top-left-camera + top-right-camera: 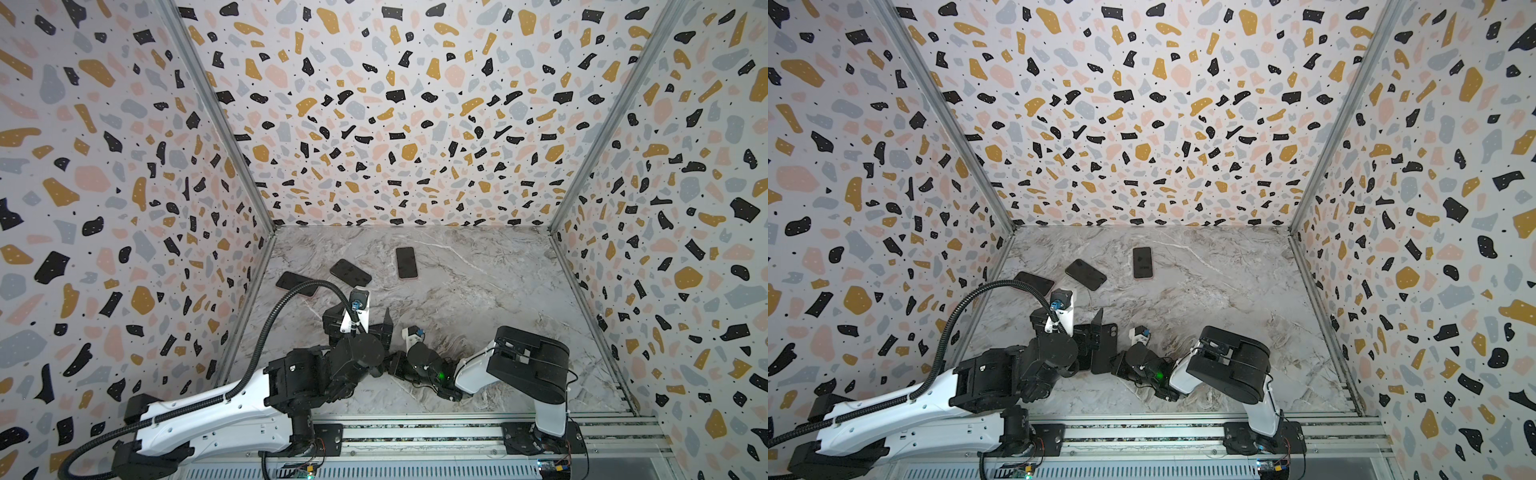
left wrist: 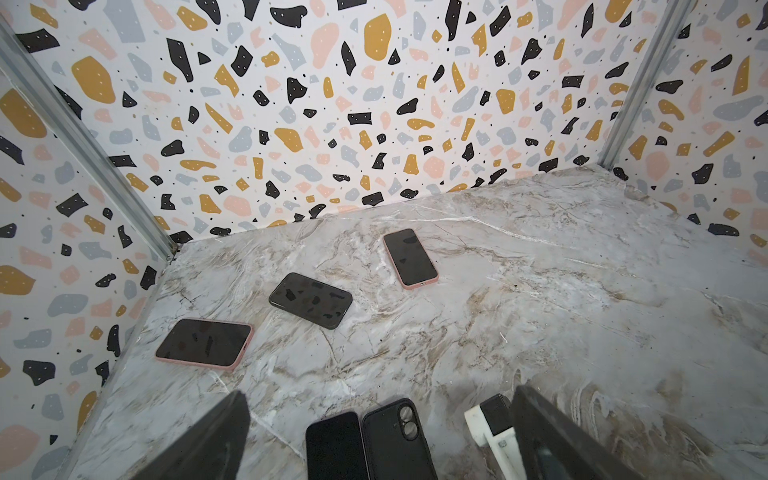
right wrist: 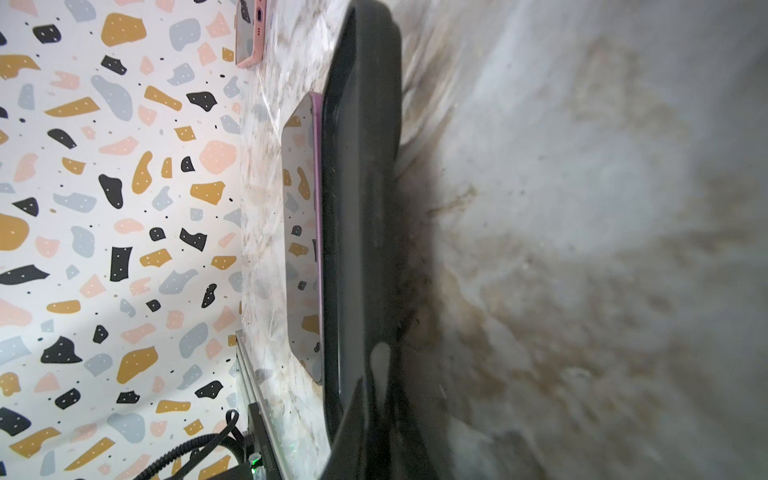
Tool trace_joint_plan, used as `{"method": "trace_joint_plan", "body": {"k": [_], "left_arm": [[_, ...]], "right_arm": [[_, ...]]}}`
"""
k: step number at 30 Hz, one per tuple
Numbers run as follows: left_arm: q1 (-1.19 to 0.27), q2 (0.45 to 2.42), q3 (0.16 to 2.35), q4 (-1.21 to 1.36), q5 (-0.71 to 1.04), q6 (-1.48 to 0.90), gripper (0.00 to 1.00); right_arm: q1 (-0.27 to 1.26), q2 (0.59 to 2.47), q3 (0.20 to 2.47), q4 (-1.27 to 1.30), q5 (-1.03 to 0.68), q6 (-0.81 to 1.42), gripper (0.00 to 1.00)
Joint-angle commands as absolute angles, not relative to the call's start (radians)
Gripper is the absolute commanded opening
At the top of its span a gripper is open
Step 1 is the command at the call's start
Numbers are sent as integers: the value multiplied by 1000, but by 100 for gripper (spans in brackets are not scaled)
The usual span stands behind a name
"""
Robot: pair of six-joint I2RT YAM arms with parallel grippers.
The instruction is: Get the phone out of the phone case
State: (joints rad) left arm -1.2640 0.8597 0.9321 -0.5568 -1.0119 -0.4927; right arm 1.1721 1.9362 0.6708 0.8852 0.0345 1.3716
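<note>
Terrazzo-print walls all round: back wall (image 1: 395, 124), left wall (image 1: 104, 208), right wall (image 1: 685, 208), white with black, mustard, pink and grey-blue blobs plus tiny dots. Bare aluminium corner posts (image 1: 216, 112) running up where the panels meet. Underneath, a marble-look tabletop (image 1: 498, 291), grey-white with brown veining, browner and swirlier toward the near side. Slotted aluminium rail (image 1: 415, 434) along the front edge. Soft, even light, with a faint sheen on the marble. Same print and same marble in both wrist views too.
</note>
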Motion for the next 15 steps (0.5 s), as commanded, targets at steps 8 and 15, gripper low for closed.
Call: {"method": "trace_joint_plan", "body": {"k": [8,15], "left_arm": [[-1258,860,942,-545,-1027,-522,99],[-1258,867,940,-536,-1022,-525,99]], "right_arm": [[1168,1951,750,800,79,1358,0],[1163,1976,768,811,47,1345,0]]}}
